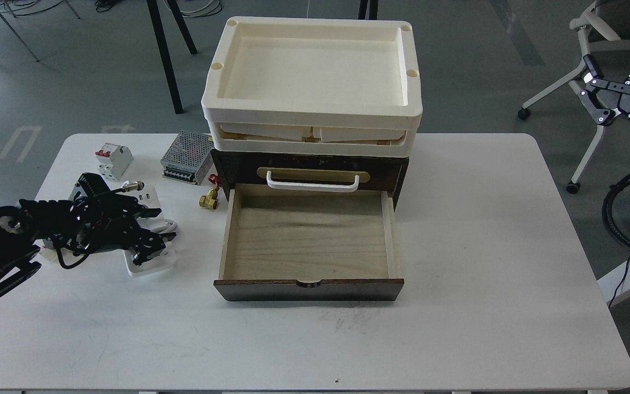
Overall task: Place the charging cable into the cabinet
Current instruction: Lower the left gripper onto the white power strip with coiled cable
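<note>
The charging cable (150, 266), a flat white power strip with its cord (168, 224) looped beside it, lies on the white table left of the cabinet. My left gripper (155, 246) is low over it, fingers apart astride the strip, hiding most of it. The cabinet (309, 164) is dark brown with a white bar handle (313, 183). Its pale-wood drawer (309, 235) is pulled out and empty. My right gripper (588, 82) is open and empty, high at the far right, off the table.
Cream plastic trays (315, 71) are stacked on the cabinet. A white-and-red circuit breaker (112, 160), a silver mesh power supply box (186, 156) and a brass valve (208, 200) lie at the back left. A chair (588, 33) stands at the far right.
</note>
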{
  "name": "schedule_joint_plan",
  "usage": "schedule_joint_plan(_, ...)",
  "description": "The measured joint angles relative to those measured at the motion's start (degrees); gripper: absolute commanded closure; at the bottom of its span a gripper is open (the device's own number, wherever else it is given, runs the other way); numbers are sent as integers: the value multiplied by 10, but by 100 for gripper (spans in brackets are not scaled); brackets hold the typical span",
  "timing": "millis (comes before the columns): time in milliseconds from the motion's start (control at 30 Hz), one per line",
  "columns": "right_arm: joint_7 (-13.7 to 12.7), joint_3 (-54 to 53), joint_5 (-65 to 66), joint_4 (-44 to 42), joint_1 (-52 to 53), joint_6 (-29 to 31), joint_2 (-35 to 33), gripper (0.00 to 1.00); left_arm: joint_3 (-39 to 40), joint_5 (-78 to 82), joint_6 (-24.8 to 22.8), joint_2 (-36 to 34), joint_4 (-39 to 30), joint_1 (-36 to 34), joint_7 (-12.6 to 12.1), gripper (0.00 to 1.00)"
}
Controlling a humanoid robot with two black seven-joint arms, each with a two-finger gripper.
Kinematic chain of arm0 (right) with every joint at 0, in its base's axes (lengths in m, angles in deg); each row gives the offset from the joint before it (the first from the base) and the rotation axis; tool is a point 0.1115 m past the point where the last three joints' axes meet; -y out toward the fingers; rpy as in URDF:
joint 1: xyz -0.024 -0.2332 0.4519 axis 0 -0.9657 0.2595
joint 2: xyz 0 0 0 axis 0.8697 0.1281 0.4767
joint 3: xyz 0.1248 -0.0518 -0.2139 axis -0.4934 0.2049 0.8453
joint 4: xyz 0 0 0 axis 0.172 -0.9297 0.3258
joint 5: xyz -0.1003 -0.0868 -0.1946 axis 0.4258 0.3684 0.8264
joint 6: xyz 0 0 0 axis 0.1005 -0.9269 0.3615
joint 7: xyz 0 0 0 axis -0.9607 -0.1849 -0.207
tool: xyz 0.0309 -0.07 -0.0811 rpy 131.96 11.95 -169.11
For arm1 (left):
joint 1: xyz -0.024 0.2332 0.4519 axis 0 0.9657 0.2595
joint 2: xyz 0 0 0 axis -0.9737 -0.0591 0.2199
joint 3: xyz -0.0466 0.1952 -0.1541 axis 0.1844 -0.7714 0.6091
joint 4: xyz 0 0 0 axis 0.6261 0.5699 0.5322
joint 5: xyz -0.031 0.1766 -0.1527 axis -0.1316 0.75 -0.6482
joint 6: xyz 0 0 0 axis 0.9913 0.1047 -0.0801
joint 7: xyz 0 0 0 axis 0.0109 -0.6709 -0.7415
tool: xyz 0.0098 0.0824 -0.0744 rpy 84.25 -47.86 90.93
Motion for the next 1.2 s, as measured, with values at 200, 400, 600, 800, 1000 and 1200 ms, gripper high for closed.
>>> schedule_joint_plan(200, 0, -2, 1, 0, 0, 0, -1, 0, -1, 0, 1, -3, -2, 1, 0, 41)
schedule_joint_plan(400, 0, -2, 1, 0, -1, 0, -1, 0, -1, 0, 4, -10, -5, 1, 0, 45)
schedule_joint_plan(600, 0, -2, 1, -1, -3, 0, -1, 0, -1, 0, 5, -12, -5, 4, 0, 46)
schedule_joint_plan(800, 0, -2, 1, -1, -8, 0, -1, 0, -1, 0, 5, -12, -4, 10, 0, 49)
schedule_joint_plan(1000, 0, -2, 1, -1, -8, 0, -1, 0, -1, 0, 5, -12, -4, 11, 0, 58)
schedule_joint_plan(1200, 0, -2, 1, -1, -9, 0, -1, 0, -1, 0, 5, -13, 0, 13, 0, 87)
